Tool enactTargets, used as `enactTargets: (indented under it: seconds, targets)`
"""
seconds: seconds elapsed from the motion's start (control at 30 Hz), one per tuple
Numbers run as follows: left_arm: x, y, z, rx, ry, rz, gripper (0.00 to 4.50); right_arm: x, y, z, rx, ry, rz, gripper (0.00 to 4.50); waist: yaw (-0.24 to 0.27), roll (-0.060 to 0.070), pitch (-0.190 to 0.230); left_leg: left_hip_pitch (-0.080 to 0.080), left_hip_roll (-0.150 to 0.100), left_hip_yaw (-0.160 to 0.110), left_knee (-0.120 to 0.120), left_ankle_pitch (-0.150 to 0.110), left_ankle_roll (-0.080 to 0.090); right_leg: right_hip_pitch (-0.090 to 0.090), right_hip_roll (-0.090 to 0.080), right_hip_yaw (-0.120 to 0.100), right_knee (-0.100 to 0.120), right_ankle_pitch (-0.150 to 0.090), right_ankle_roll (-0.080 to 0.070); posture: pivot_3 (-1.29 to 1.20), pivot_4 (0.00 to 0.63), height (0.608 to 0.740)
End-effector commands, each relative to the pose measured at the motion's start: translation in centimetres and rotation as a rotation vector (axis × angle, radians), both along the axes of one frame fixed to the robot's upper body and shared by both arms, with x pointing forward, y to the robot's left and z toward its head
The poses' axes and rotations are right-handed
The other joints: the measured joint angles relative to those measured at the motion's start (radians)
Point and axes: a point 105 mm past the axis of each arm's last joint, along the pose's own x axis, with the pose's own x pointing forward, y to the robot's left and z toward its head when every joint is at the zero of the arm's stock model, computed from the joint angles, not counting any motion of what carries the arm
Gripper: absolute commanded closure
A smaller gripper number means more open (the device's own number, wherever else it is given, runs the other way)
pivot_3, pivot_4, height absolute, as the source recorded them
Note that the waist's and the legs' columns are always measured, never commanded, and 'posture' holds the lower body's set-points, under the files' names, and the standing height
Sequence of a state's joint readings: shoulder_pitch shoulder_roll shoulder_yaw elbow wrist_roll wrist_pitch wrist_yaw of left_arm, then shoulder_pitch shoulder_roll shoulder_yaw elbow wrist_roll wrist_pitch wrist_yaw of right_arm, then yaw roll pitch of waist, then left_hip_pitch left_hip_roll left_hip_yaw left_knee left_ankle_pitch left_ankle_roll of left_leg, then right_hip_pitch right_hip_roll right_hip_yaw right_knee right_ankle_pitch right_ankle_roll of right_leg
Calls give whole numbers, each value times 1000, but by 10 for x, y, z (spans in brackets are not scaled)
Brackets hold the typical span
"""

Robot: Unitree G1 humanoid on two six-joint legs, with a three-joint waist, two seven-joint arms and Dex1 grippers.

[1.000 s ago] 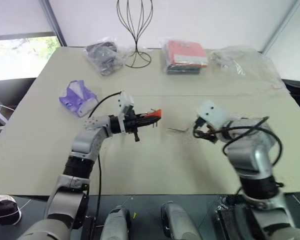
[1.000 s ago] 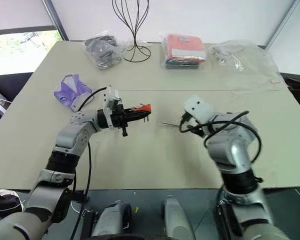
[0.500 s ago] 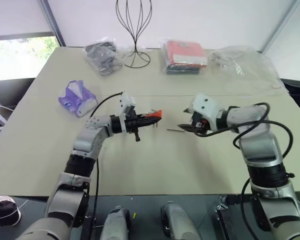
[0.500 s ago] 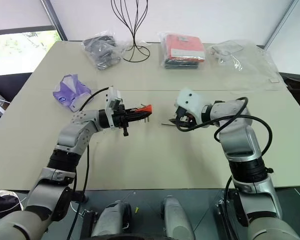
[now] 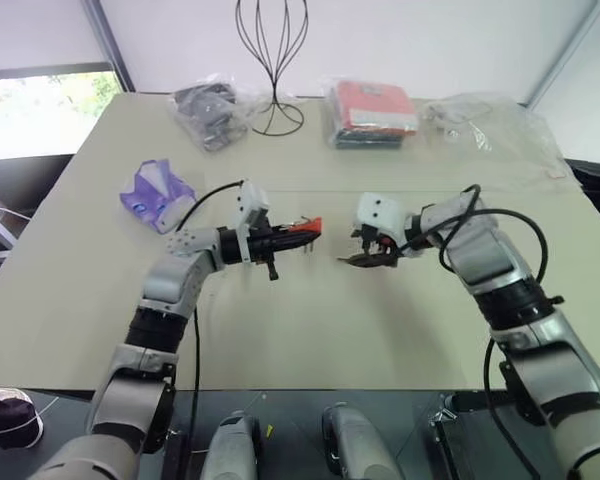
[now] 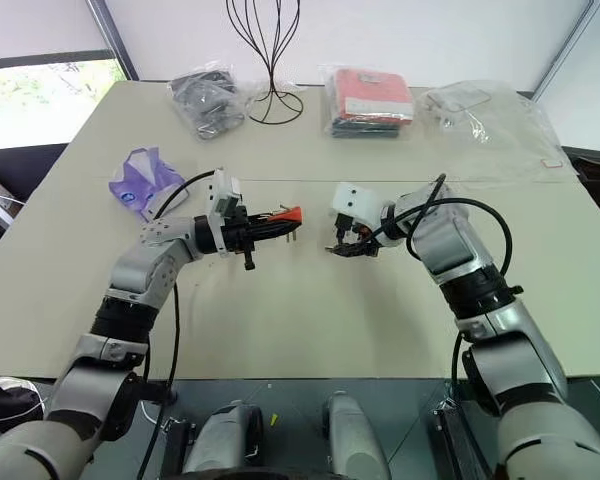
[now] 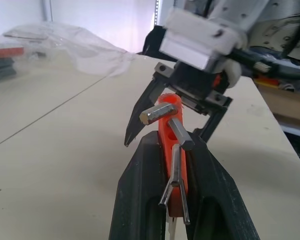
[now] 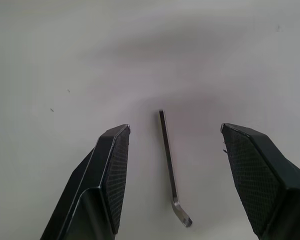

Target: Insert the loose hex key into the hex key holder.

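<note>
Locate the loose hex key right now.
The loose hex key lies flat on the table, between the open right pincer's fingers, right of the hex key holder.

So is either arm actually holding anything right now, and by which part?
The left gripper clamps the hex key holder by its orange-red body. The right gripper holds nothing; its open jaws straddle the loose hex key on the table.
</note>
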State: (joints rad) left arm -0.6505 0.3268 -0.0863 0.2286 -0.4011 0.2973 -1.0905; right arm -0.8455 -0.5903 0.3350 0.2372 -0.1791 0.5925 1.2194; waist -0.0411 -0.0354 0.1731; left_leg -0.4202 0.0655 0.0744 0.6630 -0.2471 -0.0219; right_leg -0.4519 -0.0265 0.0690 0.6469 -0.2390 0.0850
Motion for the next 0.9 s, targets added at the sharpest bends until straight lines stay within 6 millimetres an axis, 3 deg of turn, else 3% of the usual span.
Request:
enactTargets:
  seconds: [0.03, 0.17, 0.2, 0.27, 0.4, 0.43, 0.53, 0.63, 0.77, 0.9]
  targets:
    - [-3, 1, 11, -21, -43, 4, 4500, 4, -2, 0, -34, 44, 48, 1502, -1, 0, 0, 0, 0, 0, 0, 0, 0, 0, 0, 0, 0, 0, 0, 0, 150, 739]
    - [-2, 2, 11, -26, -43, 21, 4500, 11, -2, -11, -74, 78, 67, 1502, -3, 0, 0, 0, 0, 0, 0, 0, 0, 0, 0, 0, 1, 1, 1, 0, 150, 739]
    - [-2, 2, 11, -27, -43, 26, 4500, 12, 0, -14, -84, 81, 77, 1739, -5, 0, 0, 0, 0, 0, 0, 0, 0, 0, 0, 0, 1, 1, 1, 0, 150, 739]
    - [-2, 4, 10, -27, -42, 34, 4500, 14, 0, -18, -113, 68, 101, 2348, -4, 0, 0, 1, 0, 0, 0, 0, 0, 0, 1, 0, 1, 1, 2, 0, 150, 739]
    - [-3, 7, 9, -26, -39, 52, 4500, 13, 1, -27, -158, 59, 154, 4285, -4, 0, 0, 2, 0, 0, 0, 0, 0, 2, 1, 0, 1, 2, 3, 0, 150, 739]
    - [-3, 7, 9, -26, -39, 56, 4500, 14, 1, -27, -164, 57, 161, 4454, -4, 0, 0, 4, 0, 0, 0, 0, 0, 3, 0, 0, 1, 1, 3, 0, 150, 739]
    - [-3, 8, 9, -26, -38, 62, 4500, 13, -2, -30, -211, 39, 201, 4454, -4, 0, 0, 10, 0, 0, 0, 0, 0, 8, 0, 0, 1, 0, 0, 0, 150, 739]
    - [-3, 8, 9, -25, -39, 65, 4500, 13, -16, -22, -336, -98, 325, 4454, -1, 0, 0, 11, 0, 0, 0, 0, 0, 9, 0, 0, 1, 0, 0, 0, 150, 739]
    - [-2, 10, 9, -19, -39, 70, 4500, -4, -35, 17, -635, -434, 763, 4454, 10, 4, 3, 9, -1, 1, 0, 0, 0, 8, -2, 0, 0, -1, 0, 0, 150, 739]
    - [-2, 8, 8, -20, -35, 65, 4500, -21, -50, 27, -749, -538, 1019, 4454, -6, 4, 3, 9, -1, 3, -1, 0, 0, 8, -2, 2, -2, -1, 3, 0, 150, 739]
